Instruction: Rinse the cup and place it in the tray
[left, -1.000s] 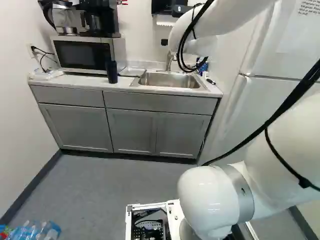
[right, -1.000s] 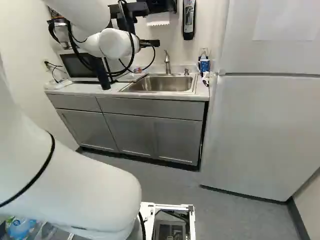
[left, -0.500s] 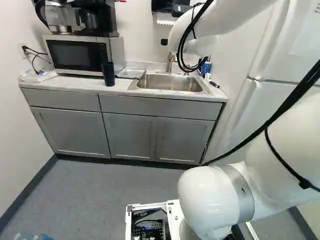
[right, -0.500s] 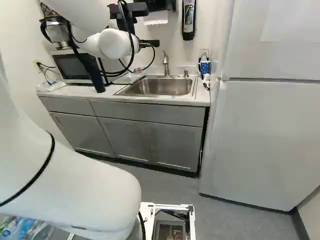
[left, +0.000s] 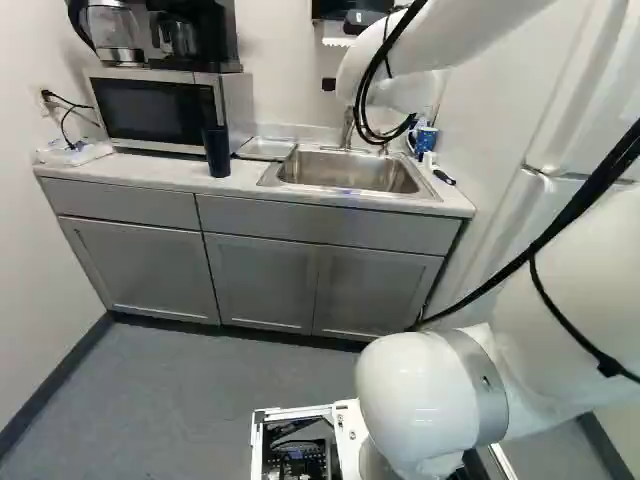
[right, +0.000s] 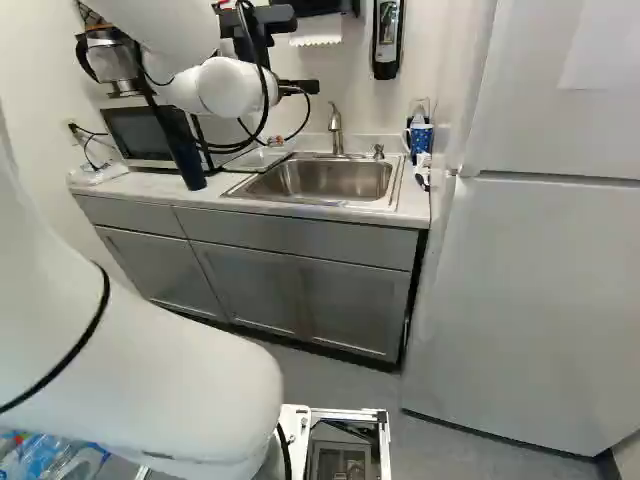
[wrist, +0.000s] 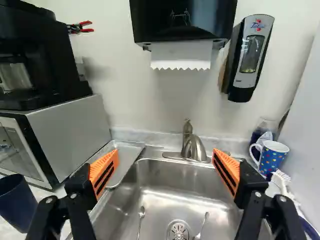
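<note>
Pincer (right: 300, 87) open, its two fingers well apart, orange pads (wrist: 104, 172) facing each other. The white arm (right: 130, 350) rises from its base, arches high and reaches forward, aiming the pincer toward the wall above the sink (wrist: 165, 175). Ahead, the faucet (wrist: 194, 149) shows between the fingers, with open air before it. The dotted cup (wrist: 272, 156) stands on the tabletop (right: 412, 208) right of the sink, close to the refrigerator (right: 540, 300); its handle faces the sink. The metal tray (wrist: 131, 156) lies between the sink's left edge and the microwave (wrist: 75, 135), which bounds that side. A dark tumbler (wrist: 16, 202) stands near the microwave.
</note>
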